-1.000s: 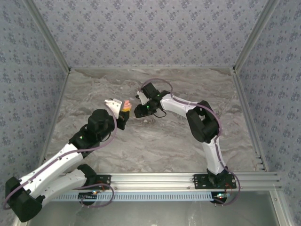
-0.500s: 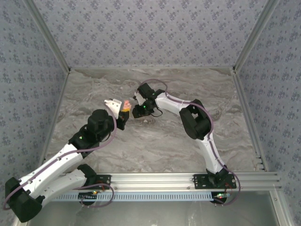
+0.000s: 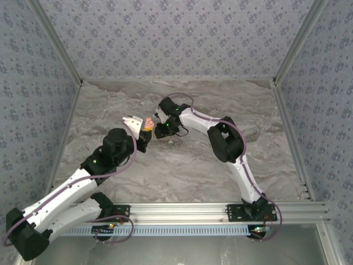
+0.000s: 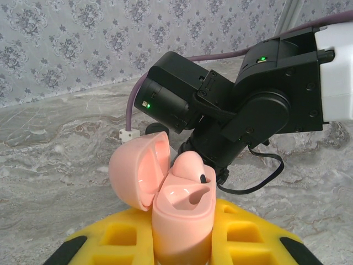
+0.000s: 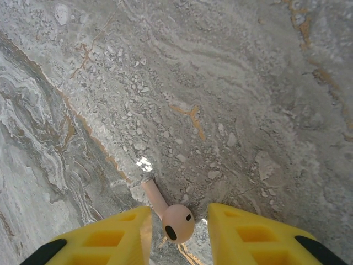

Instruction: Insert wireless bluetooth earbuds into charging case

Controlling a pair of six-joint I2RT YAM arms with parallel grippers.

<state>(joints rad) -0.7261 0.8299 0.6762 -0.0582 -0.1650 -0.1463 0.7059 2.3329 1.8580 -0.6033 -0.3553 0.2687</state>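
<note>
Between the yellow fingers [image 4: 128, 238] of the left claw [image 4: 185, 240] stands a pink charging case [image 4: 182, 218], clamped upright with the jaws closed against its sides. Its lid [image 4: 137, 172] is swung open and leans off to the left of the claw. One pink earbud [image 4: 188, 164] sits in the far socket of the case, its rounded head poking above the rim, a small dark spot on its side. The nearer socket shows a bare, glossy hollow.

Just beyond that claw, almost over the case, hangs the black wrist [image 4: 242, 105] of the right arm, a green light glowing on it and a purple cable looping behind.

From the right wrist, the right claw [image 5: 180, 216] points down at the marble tabletop [image 5: 231, 99] with its yellow jaws standing apart. The second pink earbud [image 5: 177, 223] lies between its fingertips, head toward the claw and stem slanting away up and to the left. A strip of marble shows between the head and the right-hand finger; the stem runs just beside the left-hand finger, and whether they touch I cannot tell.

From above, both claws meet near the middle of the table, close together.
</note>
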